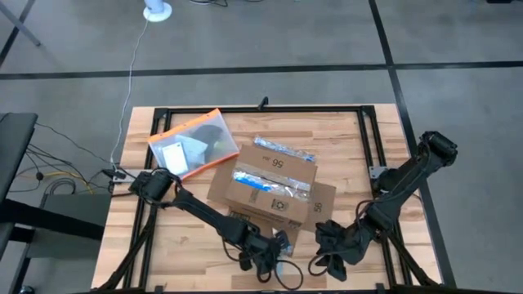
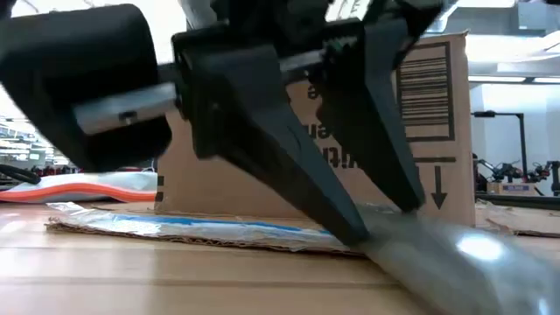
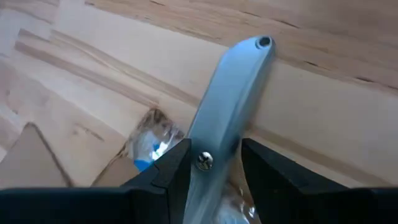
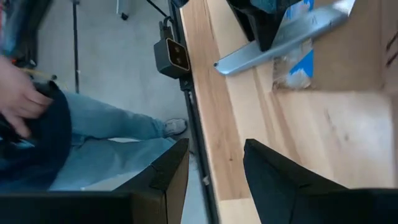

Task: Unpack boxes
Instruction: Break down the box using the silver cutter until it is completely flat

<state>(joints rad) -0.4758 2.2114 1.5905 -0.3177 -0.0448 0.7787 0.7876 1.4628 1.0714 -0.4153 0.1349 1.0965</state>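
The box point(image 1: 265, 189) sits mid-bench point(image 1: 163, 237), flaps spread. The left pincer point(image 1: 274, 263), at the near edge just before it, grips a metal tool point(image 3: 227, 106) (silvery, held above the wood). The right pincer point(image 1: 327, 260) hovers beside it, fingers parted, holding nothing.

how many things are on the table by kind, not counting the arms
cardboard box: 1
orange-edged clear pouch: 1
silver metal blade, held in the left tool: 1
total: 3
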